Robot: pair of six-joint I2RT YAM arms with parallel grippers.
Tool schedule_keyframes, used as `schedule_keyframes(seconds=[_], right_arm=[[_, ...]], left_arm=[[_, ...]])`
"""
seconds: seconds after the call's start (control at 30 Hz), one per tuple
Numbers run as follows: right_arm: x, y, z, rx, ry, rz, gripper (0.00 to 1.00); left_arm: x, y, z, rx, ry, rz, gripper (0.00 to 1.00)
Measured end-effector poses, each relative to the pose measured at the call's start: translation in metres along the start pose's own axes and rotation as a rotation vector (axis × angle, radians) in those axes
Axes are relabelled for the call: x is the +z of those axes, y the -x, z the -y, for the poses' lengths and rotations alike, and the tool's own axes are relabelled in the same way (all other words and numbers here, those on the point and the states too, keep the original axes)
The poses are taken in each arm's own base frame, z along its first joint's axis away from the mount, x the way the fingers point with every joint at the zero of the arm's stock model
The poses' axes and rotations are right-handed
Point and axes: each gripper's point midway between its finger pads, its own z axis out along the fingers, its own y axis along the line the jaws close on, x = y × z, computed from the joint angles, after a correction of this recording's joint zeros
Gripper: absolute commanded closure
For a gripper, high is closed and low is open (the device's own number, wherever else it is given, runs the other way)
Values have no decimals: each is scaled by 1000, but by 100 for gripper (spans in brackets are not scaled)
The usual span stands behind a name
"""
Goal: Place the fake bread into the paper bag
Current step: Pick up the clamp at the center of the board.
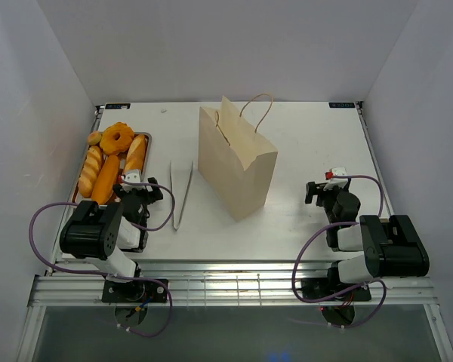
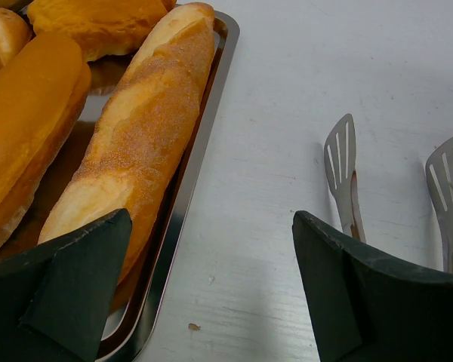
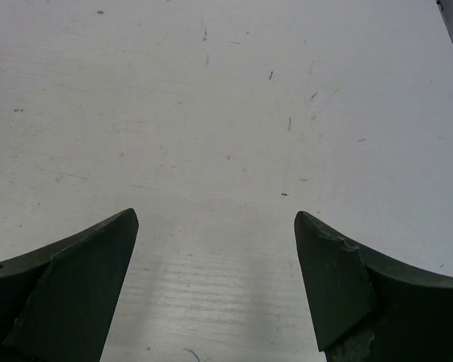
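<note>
— Where do we stand? Start with the top camera.

— Nothing is bagged yet, as far as I can see. The fake bread (image 1: 109, 162), glossy golden-orange toy loaves with a ring doughnut and a small roll, all lies on the flat silver metal tray (image 1: 149, 139) at the far left. The paper bag (image 1: 238, 162), tall tan kraft with thin cord handles, stands upright mid-table, well apart from the tray. I cannot see into it from here.

— Anything between them?

— The thin pale metal tongs (image 1: 183, 192) lie on the white table (image 1: 309, 136) between tray and bag, right across my likely carrying path. I judge I must lift over them.

— Left wrist?

— My left gripper (image 2: 211, 226) hangs wide and holds nothing, straddling the tray's right rim. One long sugar-dusted baguette (image 2: 147, 128) lies just ahead of one finger, and the tongs are off to the other side.

— Right wrist?

— The right gripper (image 3: 215, 219) is spread wide too, empty, over bare tabletop. Every piece is left to move. I would start with that baguette.
</note>
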Motion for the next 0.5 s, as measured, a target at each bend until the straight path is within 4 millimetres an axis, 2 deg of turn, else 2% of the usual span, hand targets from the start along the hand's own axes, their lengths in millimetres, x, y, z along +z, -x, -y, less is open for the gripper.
schedule_keyframes(seconds=[0.33,0.4,0.5], right_arm=[[0,1,3,2,-20,2,10],[-6,7,8,3,-60,17,10],[-14,33,14,42,-120,66,10]], left_arm=[[0,1,0,1,0,2,2],[-1,7,0,-1,-1,15,2],[-2,28,2,-14,-3,48,2]])
